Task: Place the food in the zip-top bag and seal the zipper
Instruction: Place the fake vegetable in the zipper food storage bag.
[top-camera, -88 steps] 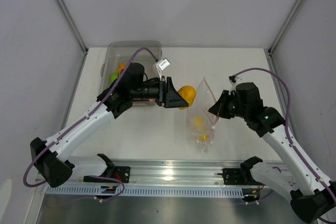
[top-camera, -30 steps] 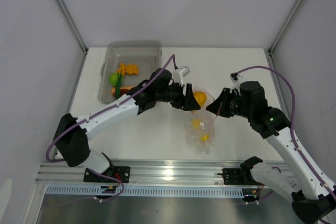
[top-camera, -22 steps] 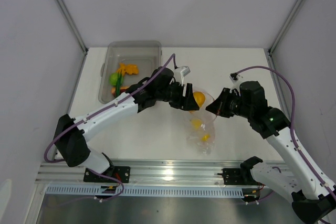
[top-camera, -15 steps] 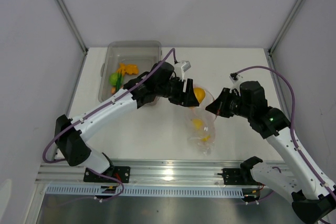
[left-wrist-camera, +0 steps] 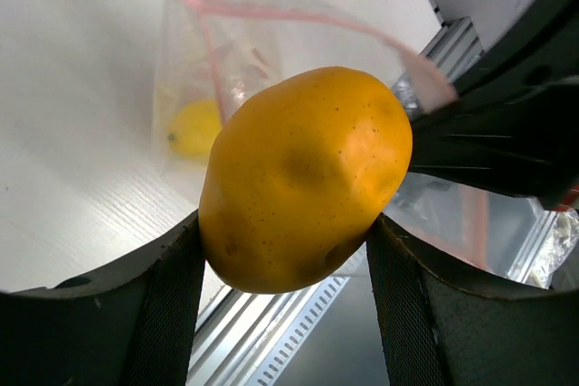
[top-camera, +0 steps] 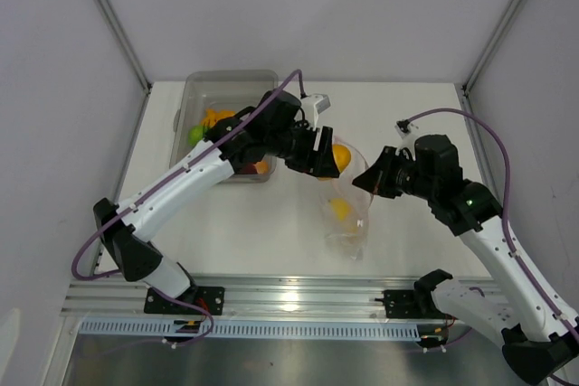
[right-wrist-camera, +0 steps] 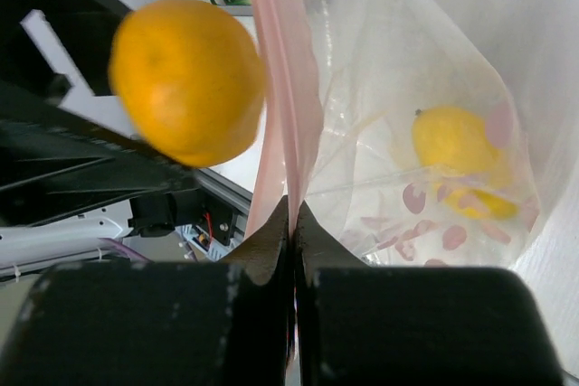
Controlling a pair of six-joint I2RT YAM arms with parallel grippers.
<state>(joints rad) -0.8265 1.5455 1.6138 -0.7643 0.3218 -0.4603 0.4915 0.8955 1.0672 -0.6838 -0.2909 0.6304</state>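
Bin (top-camera: 231, 77), clear grey, at the far left of the white surface (top-camera: 416, 115). A green lime (top-camera: 195, 134) and an orange cluster (top-camera: 215, 117) lie inside it, and part of the rest of its contents is hidden under the left arm. That arm reaches across the bin toward the middle. Left end effector (top-camera: 331, 158) is clamped on the orange fruit (top-camera: 340, 157); the wrist view shows the fruit (left-wrist-camera: 303, 178) gripped on both sides by the dark fingers (left-wrist-camera: 167, 305), filling the gap between them. The fruit hangs off the surface, at the mouth of the bag (top-camera: 348, 223) on its left side, not yet inside. In the right wrist view it sits just left of the pink-red strip (right-wrist-camera: 285, 88), apart from it or barely touching; I cannot tell which. The bag is clear and crinkled, with its mouth lifted and its lower end resting on the surface at centre. A lemon (top-camera: 341, 209) lies inside, low in the bag. The right wrist view shows it (right-wrist-camera: 452, 137) with a second yellowish shape just beneath, too blurred to name. Right end effector (top-camera: 371, 183) meets the bag from the right, its fingers pressed together (right-wrist-camera: 292, 210) and pinching the bag's mouth edge at the strip, holding that edge up.
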